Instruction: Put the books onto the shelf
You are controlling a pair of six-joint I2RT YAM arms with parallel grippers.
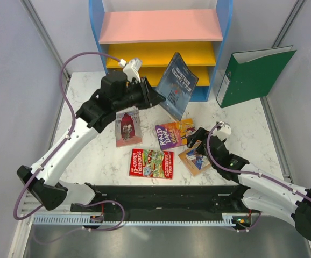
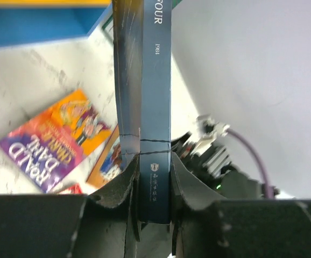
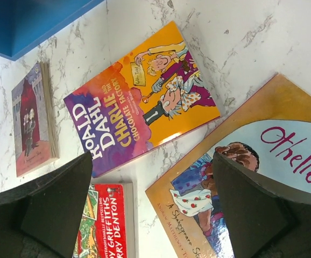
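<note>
One book aloft, four lying on the bench (image 1: pixel 91 161).
Left pincer (image 1: pixel 158 97) grips the blue book (image 1: pixel 178 83), tilted, just before the shelf (image 1: pixel 161 27); next it must be eased onto a board. Right pincer (image 3: pixel 151 177) gapes wide over Othello (image 3: pixel 284 140), toward the bench's front right.

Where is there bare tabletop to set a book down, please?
Bare marble shows right of centre, bordered by the green binder, the shelf and the Othello book; a smaller patch lies left of the Treehouse book. The middle is crowded: maroon book, Roald Dahl book, Treehouse and Othello lie close together.
</note>
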